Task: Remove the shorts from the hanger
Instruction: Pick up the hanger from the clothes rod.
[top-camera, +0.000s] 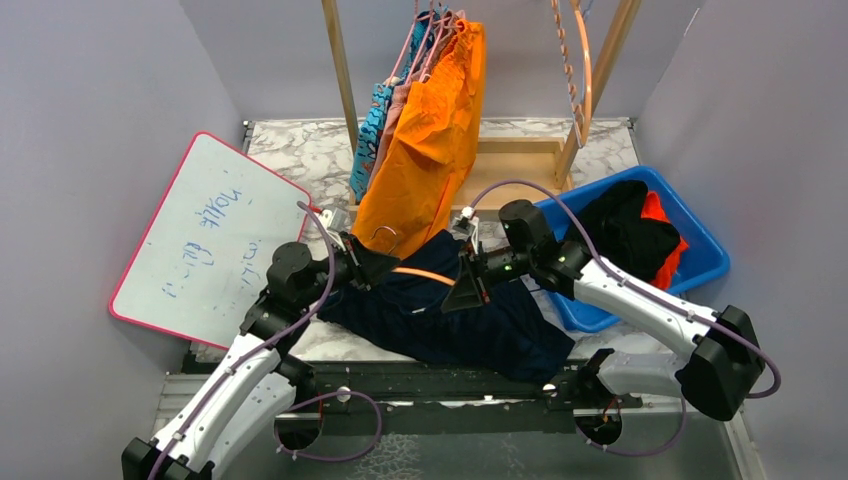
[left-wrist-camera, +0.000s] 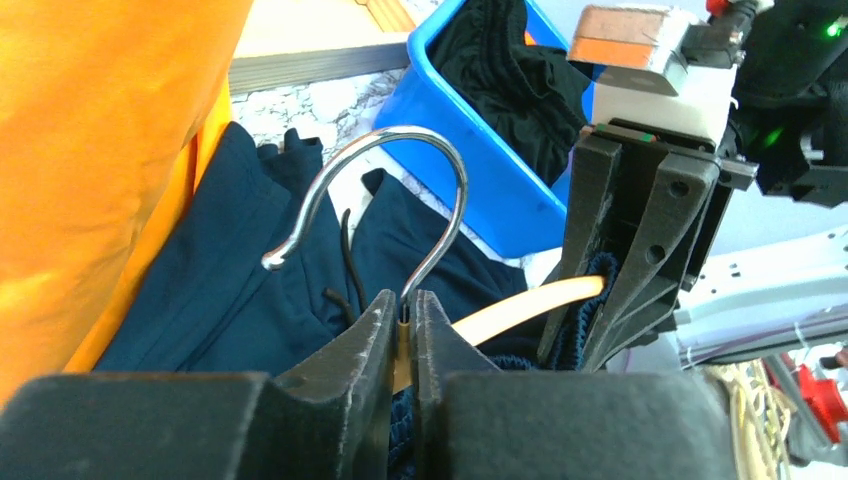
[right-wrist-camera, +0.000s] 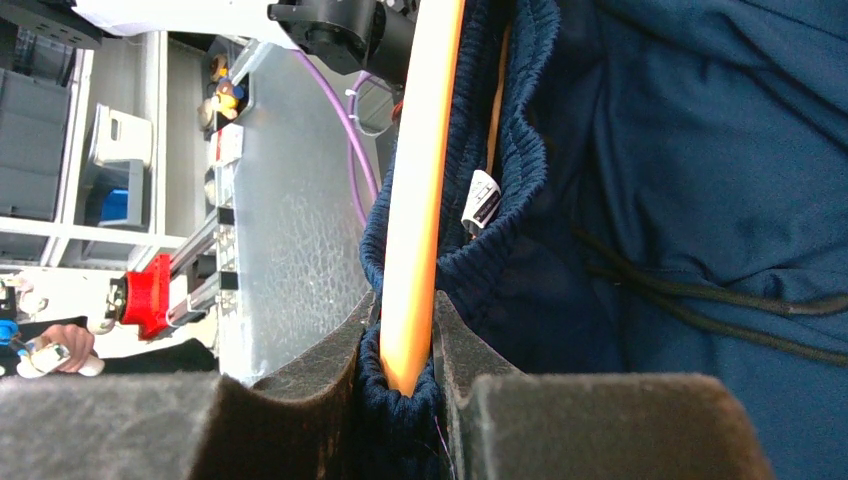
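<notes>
Black fingers of the left gripper (left-wrist-camera: 403, 305) sit very close to its camera. They are pressed together and pinch the hanger (left-wrist-camera: 520, 303) right under its shiny metal hook (left-wrist-camera: 400, 150). Just to the right, the right gripper (right-wrist-camera: 405, 335) pinches the orange bar of the hanger along with the stretchy top edge of the navy shorts (top-camera: 450, 325). The navy shorts are on the hanger and lie spread on the table (top-camera: 310, 150) between the two arms. At the right is a blue bin (top-camera: 705, 262) with black shorts (top-camera: 625, 230) and red-orange shorts (top-camera: 668, 250) in it. At the far side, orange shorts (top-camera: 435, 140), pink shorts (top-camera: 400, 110) and blue printed shorts (top-camera: 368, 140) hang on a wooden rack (top-camera: 340, 70). A whiteboard (top-camera: 210, 235) lies at the left.
</notes>
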